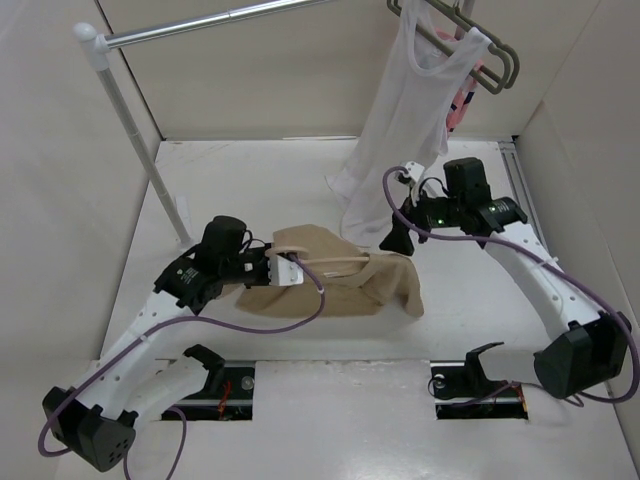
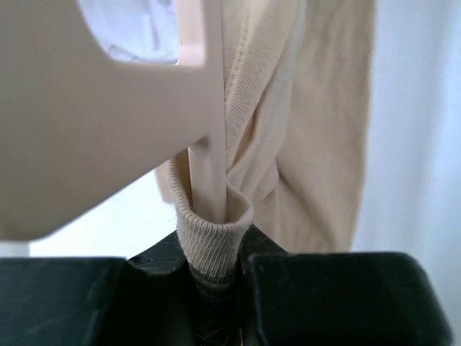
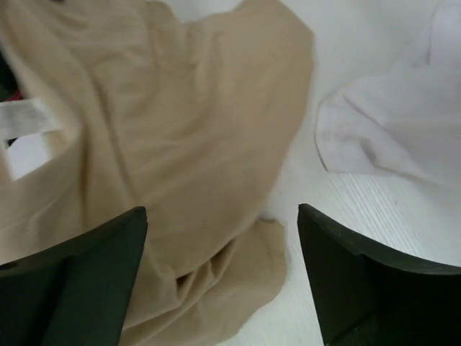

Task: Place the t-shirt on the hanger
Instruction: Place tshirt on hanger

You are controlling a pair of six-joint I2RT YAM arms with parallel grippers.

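The tan t-shirt (image 1: 345, 290) lies bunched on the table in the middle. The pale peach hanger (image 1: 340, 262) lies across its top, partly inside the cloth. My left gripper (image 1: 272, 266) is shut on the ribbed collar (image 2: 213, 241), which wraps round a thin arm of the hanger (image 2: 209, 166). In the left wrist view the gripper (image 2: 216, 288) pinches both. My right gripper (image 1: 398, 236) is open and empty, hovering over the shirt's right edge. In the right wrist view the right gripper (image 3: 222, 213) has its jaws wide apart above the t-shirt (image 3: 173, 137).
A white tank top (image 1: 400, 140) hangs on a grey-green hanger (image 1: 490, 55) from the rail (image 1: 220, 18) at the back right, its hem on the table (image 3: 403, 130). A pink garment (image 1: 462, 100) hangs behind it. The rail's pole (image 1: 140, 140) stands at the left. Walls close in the back, left and right.
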